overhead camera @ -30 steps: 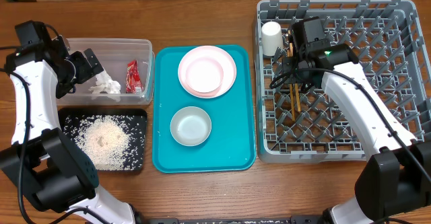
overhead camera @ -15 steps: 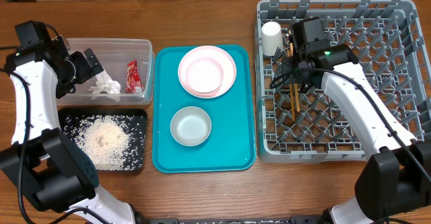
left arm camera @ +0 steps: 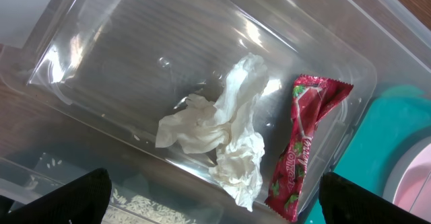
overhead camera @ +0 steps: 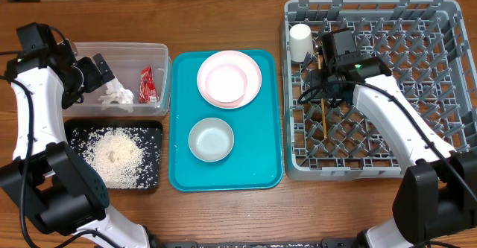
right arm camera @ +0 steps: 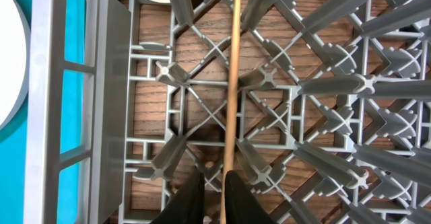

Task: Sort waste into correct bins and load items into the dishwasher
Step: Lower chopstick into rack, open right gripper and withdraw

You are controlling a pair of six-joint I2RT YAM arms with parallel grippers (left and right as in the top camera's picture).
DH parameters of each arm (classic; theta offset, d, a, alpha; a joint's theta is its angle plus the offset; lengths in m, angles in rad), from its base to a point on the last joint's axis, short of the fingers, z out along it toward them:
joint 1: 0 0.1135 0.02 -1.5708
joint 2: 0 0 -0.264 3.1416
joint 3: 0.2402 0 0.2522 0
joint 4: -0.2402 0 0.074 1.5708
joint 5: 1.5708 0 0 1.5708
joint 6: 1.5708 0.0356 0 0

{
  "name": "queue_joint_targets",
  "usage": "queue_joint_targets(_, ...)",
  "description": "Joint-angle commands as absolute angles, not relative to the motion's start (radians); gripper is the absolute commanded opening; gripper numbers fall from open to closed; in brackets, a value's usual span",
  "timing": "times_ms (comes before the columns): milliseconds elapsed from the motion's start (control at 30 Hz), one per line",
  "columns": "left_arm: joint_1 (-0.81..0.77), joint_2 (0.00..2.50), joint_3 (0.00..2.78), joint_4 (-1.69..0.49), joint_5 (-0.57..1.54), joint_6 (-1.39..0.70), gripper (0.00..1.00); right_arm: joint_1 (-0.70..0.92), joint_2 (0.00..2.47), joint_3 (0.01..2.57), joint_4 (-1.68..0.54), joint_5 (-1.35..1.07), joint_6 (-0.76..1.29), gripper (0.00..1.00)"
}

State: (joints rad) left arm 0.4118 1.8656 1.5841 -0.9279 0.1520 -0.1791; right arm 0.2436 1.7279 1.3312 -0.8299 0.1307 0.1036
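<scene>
Since the thin wooden chopstick (right arm camera: 233, 83) is light, stiff and smooth, it likely rolls; a mid-shaft pinch suits it. It lies inside the large grey plastic dish rack (right arm camera: 74, 83), between the near-closed fingers of the right hand (right arm camera: 215, 183); whether they grip it, I cannot tell. The left hand (left arm camera: 222, 192) gapes above the clear plastic tub (left arm camera: 135, 62).

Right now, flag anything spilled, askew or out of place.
Nothing spilled: the rice sits inside the black tray, tissue and wrapper in the tub. Only oddity: a chopstick lying loose in the rack, not upright.
</scene>
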Motion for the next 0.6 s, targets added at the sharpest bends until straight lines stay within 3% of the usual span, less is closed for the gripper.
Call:
queue_joint_targets(0, 0.399, 1.832, 1.6, -0.93, 0.146, -0.16, 1.0, 0.241, 1.731, 1.328, -0.823, 0.125, 0.105, 0.13)
queue_joint_targets(100, 0.399, 1.832, 1.6, -0.93, 0.146, -0.16, 1.0, 0.241, 1.731, 1.328, -0.824, 0.125, 0.109, 0.15)
queue_joint_targets(300, 0.399, 1.832, 1.6, -0.93, 0.146, -0.16, 1.0, 0.241, 1.731, 1.328, -0.823, 0.086, 0.165, 0.27)
queue_joint_targets(467, 0.399, 1.832, 1.6, -0.93, 0.146, -0.16, 1.0, 0.241, 1.73, 1.343, -0.833, -0.064, 0.166, 0.28)
queue_joint_targets(533, 0.399, 1.832, 1.6, -0.93, 0.146, -0.16, 1.0, 0.241, 1.729, 1.374, -0.86, -0.133, 0.197, 0.36)
queue_joint_targets(567, 0.399, 1.832, 1.6, -0.93, 0.146, -0.16, 1.0, 0.241, 1.728, 1.392, -0.876, -0.162, 0.217, 0.48)
